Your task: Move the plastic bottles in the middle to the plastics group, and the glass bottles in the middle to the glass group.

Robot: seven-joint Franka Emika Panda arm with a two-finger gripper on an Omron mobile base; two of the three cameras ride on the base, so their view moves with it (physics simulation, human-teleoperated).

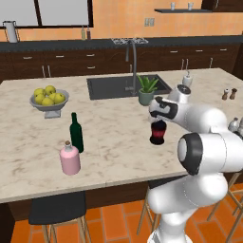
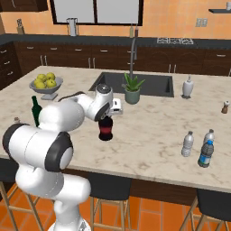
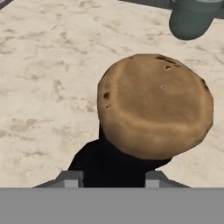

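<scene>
No text or number can be read anywhere; the red label on the black bottle point(image 2: 105, 128) shows no legible writing.

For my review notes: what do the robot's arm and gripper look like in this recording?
A glossy white arm built of rounded, bulbous segments, with dark grey to black bands at the joints. The hand is white with a black patch on its side. The gripper has two small grey finger tips. No cables or lettering are visible.
</scene>
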